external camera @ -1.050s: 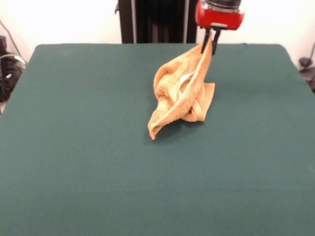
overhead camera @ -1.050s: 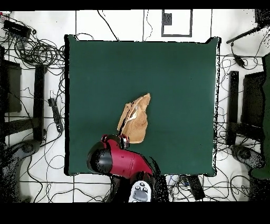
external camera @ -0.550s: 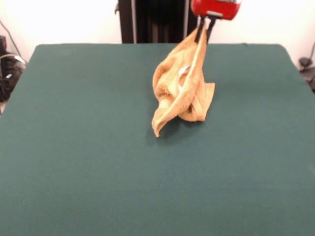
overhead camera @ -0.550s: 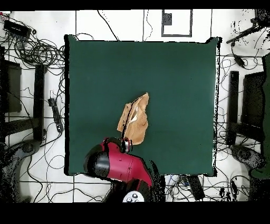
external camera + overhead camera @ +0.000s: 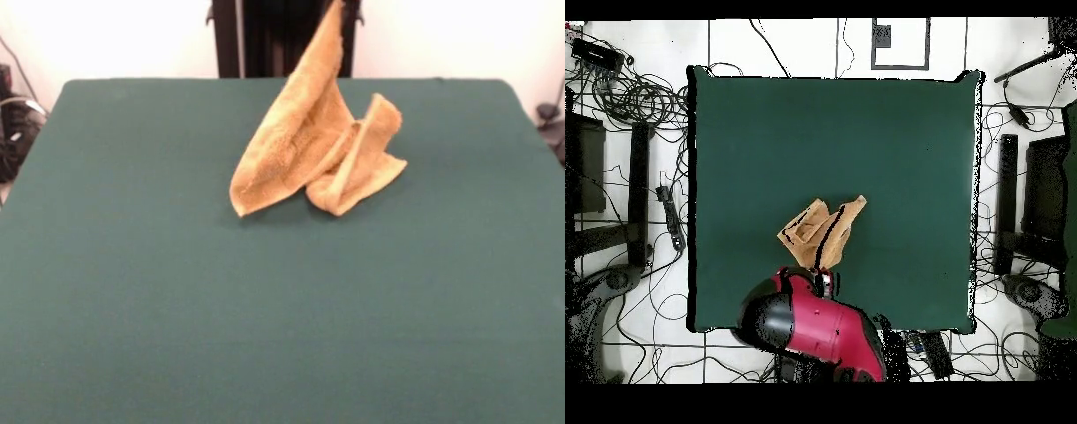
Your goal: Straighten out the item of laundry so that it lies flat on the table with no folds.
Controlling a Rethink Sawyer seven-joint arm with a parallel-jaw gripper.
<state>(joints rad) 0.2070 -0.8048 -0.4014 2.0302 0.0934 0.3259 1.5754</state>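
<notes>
You've got the towel [image 5: 305, 146] hanging from 1 corner, pulled up in a tall peak that runs out of the top of the front view, so the gripper itself isn't visible there. In the overhead view the red and black arm [image 5: 810, 325] covers the spot near the counter's edge on the robot's side, and the gripper [image 5: 827, 281] shows only as a small bit at the arm's tip, right at the towel's lifted end; you cannot tell whether it is open or closed. The towel is not flat: in the front view a wide sheet drops down to the left from the peak, its lower corner touching the counter [image 5: 132, 291], and a second folded flap sticks out to the right, its lower edge lying on the green cloth. Terry texture faces the camera. In the overhead view the towel sits a little toward the robot from the counter's middle, crumpled into 2 lobes, with a lot of bare green all around. Cables [image 5: 635, 95] litter the floor around the counter.
</notes>
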